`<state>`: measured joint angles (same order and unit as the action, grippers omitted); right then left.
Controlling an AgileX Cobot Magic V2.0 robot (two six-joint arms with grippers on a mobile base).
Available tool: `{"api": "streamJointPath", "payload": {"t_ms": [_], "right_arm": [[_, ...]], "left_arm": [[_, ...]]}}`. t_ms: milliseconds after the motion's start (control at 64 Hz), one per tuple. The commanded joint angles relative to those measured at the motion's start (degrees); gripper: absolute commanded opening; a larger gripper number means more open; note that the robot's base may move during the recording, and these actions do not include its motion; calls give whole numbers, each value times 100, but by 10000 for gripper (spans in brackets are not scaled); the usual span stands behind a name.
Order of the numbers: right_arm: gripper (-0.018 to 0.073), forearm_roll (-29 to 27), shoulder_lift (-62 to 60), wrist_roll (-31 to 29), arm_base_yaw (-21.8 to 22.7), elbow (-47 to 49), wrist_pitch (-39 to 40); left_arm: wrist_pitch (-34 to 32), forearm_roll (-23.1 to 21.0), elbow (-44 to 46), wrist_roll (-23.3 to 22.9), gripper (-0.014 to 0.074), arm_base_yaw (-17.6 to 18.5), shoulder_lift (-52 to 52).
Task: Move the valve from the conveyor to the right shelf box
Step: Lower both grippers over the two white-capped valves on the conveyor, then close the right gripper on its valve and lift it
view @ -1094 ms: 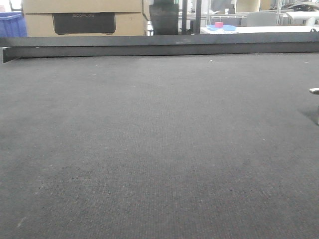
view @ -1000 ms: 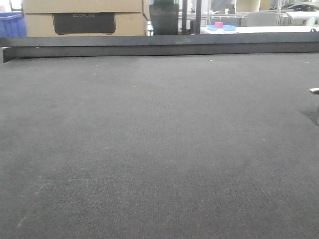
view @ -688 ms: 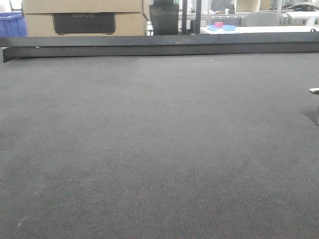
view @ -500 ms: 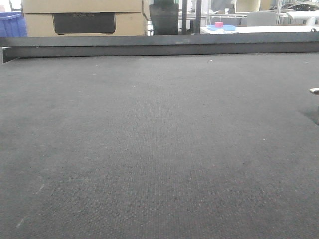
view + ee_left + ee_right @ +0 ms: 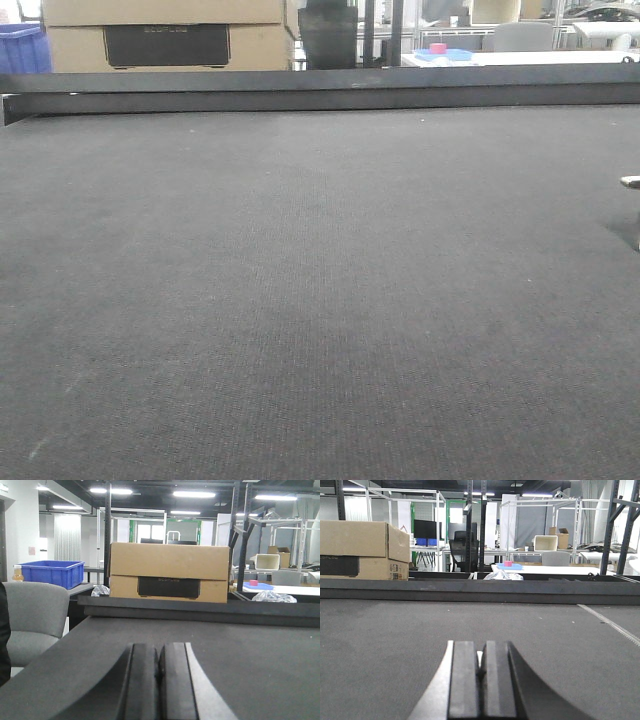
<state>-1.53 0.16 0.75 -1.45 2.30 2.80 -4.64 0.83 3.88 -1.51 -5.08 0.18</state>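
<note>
The conveyor (image 5: 320,280) fills the front view as a wide dark grey woven belt, edged at the back by a long black rail (image 5: 320,88). No valve is plainly in view. A small metal piece (image 5: 631,183) is cut off at the right edge, and I cannot tell what it is. The right shelf box is out of view. My left gripper (image 5: 159,652) hovers low over the belt (image 5: 240,650), shut with nothing between its fingers. My right gripper (image 5: 480,660) is likewise shut and empty over the belt (image 5: 395,630).
Beyond the rail stand a cardboard box (image 5: 165,35), a blue crate (image 5: 25,50) and a black chair (image 5: 328,35). A white table (image 5: 520,58) carries pink and blue items. A grey chair (image 5: 32,615) sits left of the conveyor.
</note>
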Motion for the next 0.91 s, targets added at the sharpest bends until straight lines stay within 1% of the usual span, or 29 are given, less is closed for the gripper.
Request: {"api": "streamJointPath", "payload": {"t_ms": [0, 47, 94, 156, 188, 219, 250, 281, 344, 375, 438, 453, 516, 578, 641, 656, 734, 844, 891], "right_arm": [[-155, -8, -16, -25, 23, 528, -204], [-151, -8, -16, -25, 23, 920, -601], [-124, -8, 31, -25, 23, 1283, -942], [-24, -8, 249, -25, 23, 1665, -1198], [32, -8, 361, -25, 23, 1801, -1235], [112, -8, 523, -25, 23, 1944, -1233], [181, -8, 694, -25, 23, 2066, -1233], [286, -8, 866, -25, 23, 2167, -1233], [425, -8, 1174, -25, 23, 2291, -1216], [489, -8, 1335, -25, 23, 2327, -1201], [568, -8, 1568, -25, 23, 2338, -1126], [576, -8, 1623, -25, 23, 2338, -1126], [568, 71, 1902, -25, 23, 2338, -1037], [568, 82, 2186, -25, 23, 2388, -909], [568, 82, 2476, -25, 23, 2596, -1114], [568, 82, 2553, -25, 23, 2670, -1215], [568, 113, 3199, -25, 23, 3366, -2215], [568, 336, 4040, -40, 23, 4325, -3346], [568, 350, 4439, -162, 23, 4702, -3739]], "left_arm": [[565, -23, 701, -15, -111, 18, 63], [1027, 1, 1057, -15, -111, 18, 234], [1348, 1, 1443, -15, -103, 18, 447], [1549, 1, 1863, -15, -50, 18, 714], [1635, 1, 2059, -15, -3, 18, 871], [1698, 1, 2195, -15, 43, 18, 1001], [1775, 1, 2348, -15, 110, 18, 1169], [1881, 1, 2506, -15, 200, 18, 1375], [2085, 1, 2683, -15, 323, 18, 1651], [2148, 1, 2737, -15, 395, 18, 1792], [2331, -21, 2864, -15, 506, 18, 2135], [2400, -83, 2897, -15, 529, 18, 2202], [2642, -83, 3089, -15, 611, 18, 2490], [2857, -140, 3323, -15, 603, 111, 2721], [3000, -140, 3535, -15, 589, 242, 2877], [3012, -140, 3577, -15, 588, 271, 2925], [3022, -140, 3795, -15, 581, 434, 3097], [3027, -140, 3877, -15, 582, 523, 3255], [3027, -140, 3874, -15, 582, 549, 3285]]}}
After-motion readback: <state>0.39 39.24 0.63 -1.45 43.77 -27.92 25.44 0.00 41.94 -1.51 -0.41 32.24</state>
